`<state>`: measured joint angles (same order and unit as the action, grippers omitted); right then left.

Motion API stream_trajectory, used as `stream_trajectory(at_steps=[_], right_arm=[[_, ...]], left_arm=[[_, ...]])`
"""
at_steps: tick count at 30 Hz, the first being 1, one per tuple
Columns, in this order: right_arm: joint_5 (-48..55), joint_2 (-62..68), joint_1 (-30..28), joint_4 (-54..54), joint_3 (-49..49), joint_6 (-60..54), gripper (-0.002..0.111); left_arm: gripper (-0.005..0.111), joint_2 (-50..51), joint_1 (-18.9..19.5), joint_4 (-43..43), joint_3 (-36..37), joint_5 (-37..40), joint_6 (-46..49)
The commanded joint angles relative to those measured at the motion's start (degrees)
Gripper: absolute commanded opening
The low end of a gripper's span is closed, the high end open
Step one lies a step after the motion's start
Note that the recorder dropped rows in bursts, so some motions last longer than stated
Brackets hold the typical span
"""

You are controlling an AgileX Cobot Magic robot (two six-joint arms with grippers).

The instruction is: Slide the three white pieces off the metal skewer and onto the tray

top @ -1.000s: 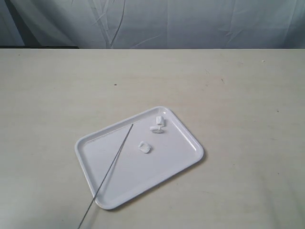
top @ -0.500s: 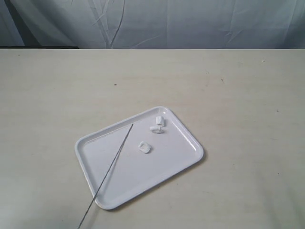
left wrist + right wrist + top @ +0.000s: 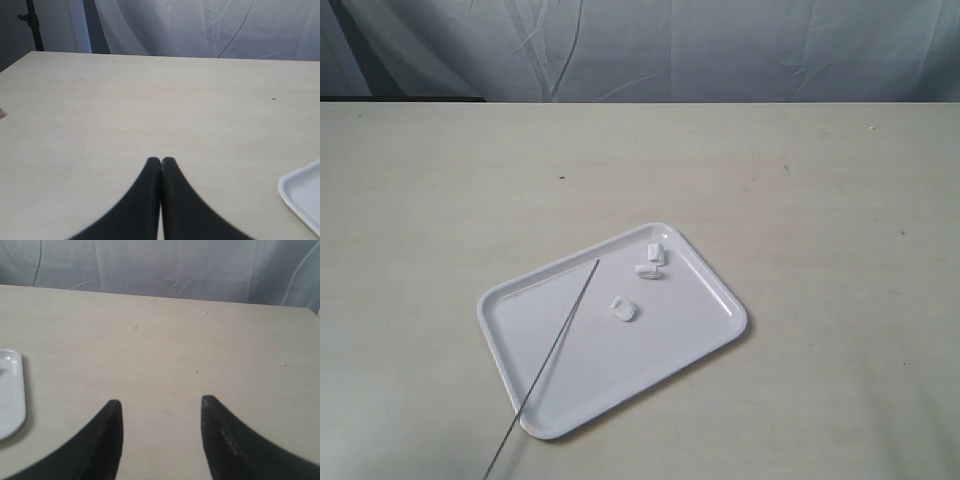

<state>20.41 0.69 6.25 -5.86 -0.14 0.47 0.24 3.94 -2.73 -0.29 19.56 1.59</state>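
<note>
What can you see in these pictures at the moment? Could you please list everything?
tray: one, glossy white, on the table.
white pieces: three, white, loose on the tray; two by its far right corner, one nearer the middle.
metal skewer: one, grey, bare, tip over the tray, crossing its near rim and leaving the exterior view.
table: one, beige.
backdrop cloth: pale, behind the table.
left gripper: black, shut, over bare table.
right gripper: black, open, over bare table.
</note>
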Motion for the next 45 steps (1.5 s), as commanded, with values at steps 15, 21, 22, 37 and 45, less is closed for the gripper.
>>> stream_trajectory(at_steps=[15,21,22,37,45], right_arm=[[-2.51,-0.34,0.09,3.22,0.14,-0.47,0.047],[-2.51,-0.34,0.09,3.22,0.14,-0.47,0.047],[-2.51,-0.34,0.09,3.22,0.14,-0.47,0.047],[-2.51,-0.34,0.09,4.37,0.14,-0.47,0.047],[-2.51,-0.34,0.09,5.03,0.14,-0.47,0.047]], left_arm=[[0.000,-0.24,-0.07,0.11,0.29,-0.35,-0.04],[0.000,-0.24,-0.07,0.11,0.29,-0.35,-0.04],[0.000,-0.24,-0.07,0.11,0.29,-0.35,-0.04],[0.000,-0.24,-0.07,0.11,0.29,-0.35,-0.04],[0.000,-0.24,-0.07,0.11,0.29,-0.35,-0.04]])
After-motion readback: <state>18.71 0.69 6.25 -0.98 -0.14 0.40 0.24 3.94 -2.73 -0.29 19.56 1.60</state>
